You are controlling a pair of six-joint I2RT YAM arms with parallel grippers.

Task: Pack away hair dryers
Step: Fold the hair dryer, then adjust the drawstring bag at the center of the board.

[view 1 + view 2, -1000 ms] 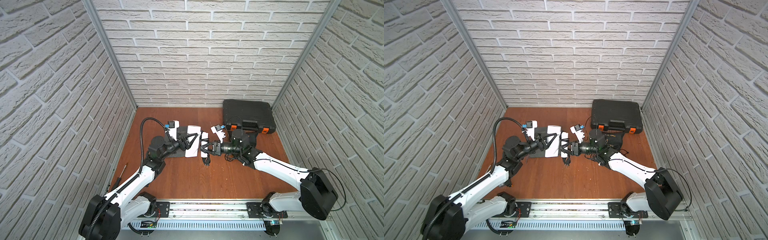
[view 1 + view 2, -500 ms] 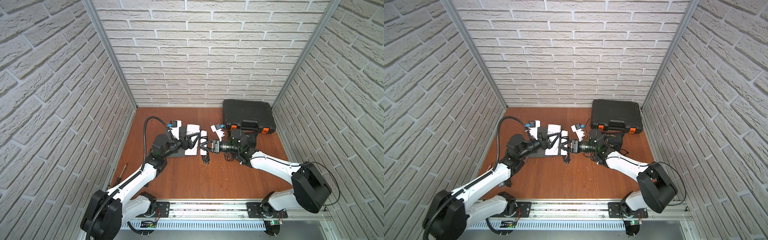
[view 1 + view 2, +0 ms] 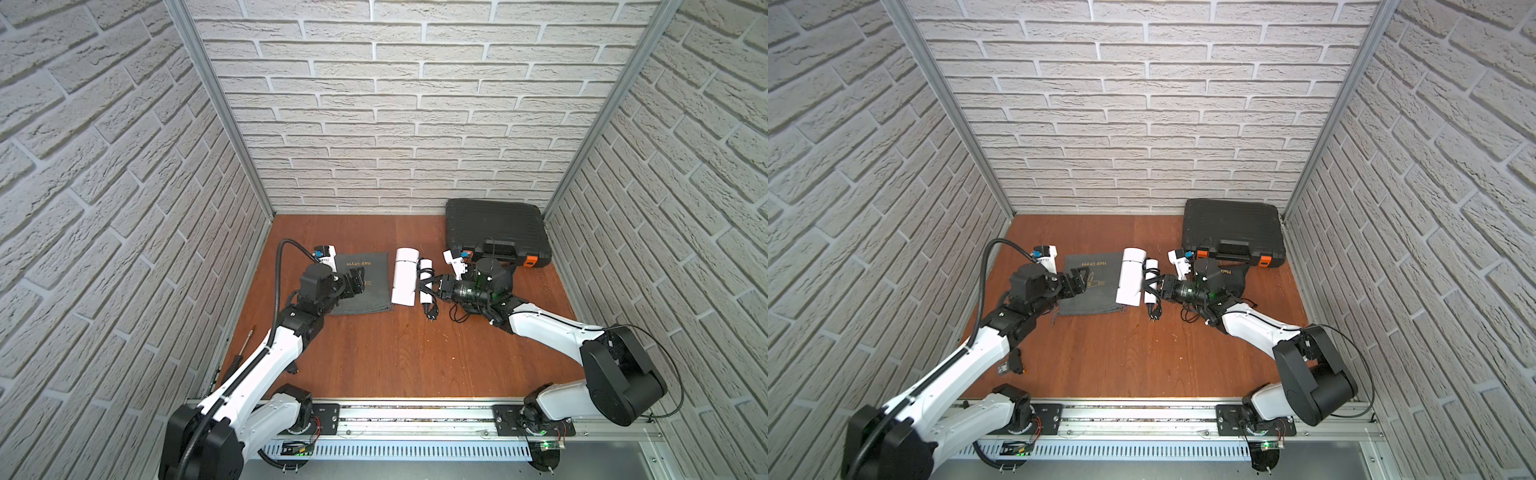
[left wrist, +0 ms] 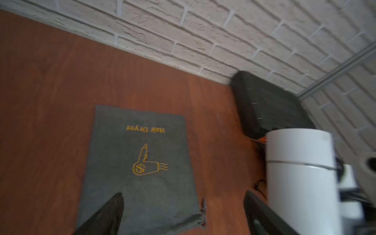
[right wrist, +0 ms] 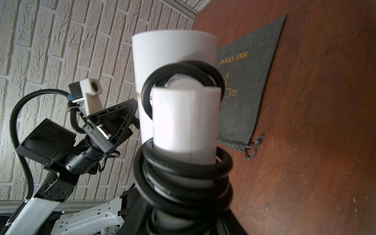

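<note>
Being held by its cord-wound handle, the white hair dryer (image 3: 404, 276) is being kept crosswise near the middle of the table (image 3: 395, 365), a little toward the far edge, with its barrel running from far to near. The right gripper (image 3: 436, 286) is being closed on that handle from the right side, so the barrel is lying just beyond the fingertips. The black cord (image 3: 426, 286) is being kept in coils around the handle, and the plug (image 3: 432, 313) is hanging or lying just near of it. Whether the barrel is resting on the wood cannot be told.

Nothing is being shown as packed yet. The grey bag (image 3: 374, 291) printed "Hair Dryer" is lying flat and unopened just to the left of the barrel, its mouth with the drawstring facing the near edge. The left gripper (image 3: 358, 282) is being held wide and empty over the bag's left part, close to that mouth. By judgement, the mouth is yet to be opened, and the dryer is yet to be slid in.

A second dark bag (image 3: 1237, 278) is partly showing under the right arm, and a black case (image 3: 494, 224) is sitting closed in the far right corner. A second dryer is not being made out with certainty.
</note>
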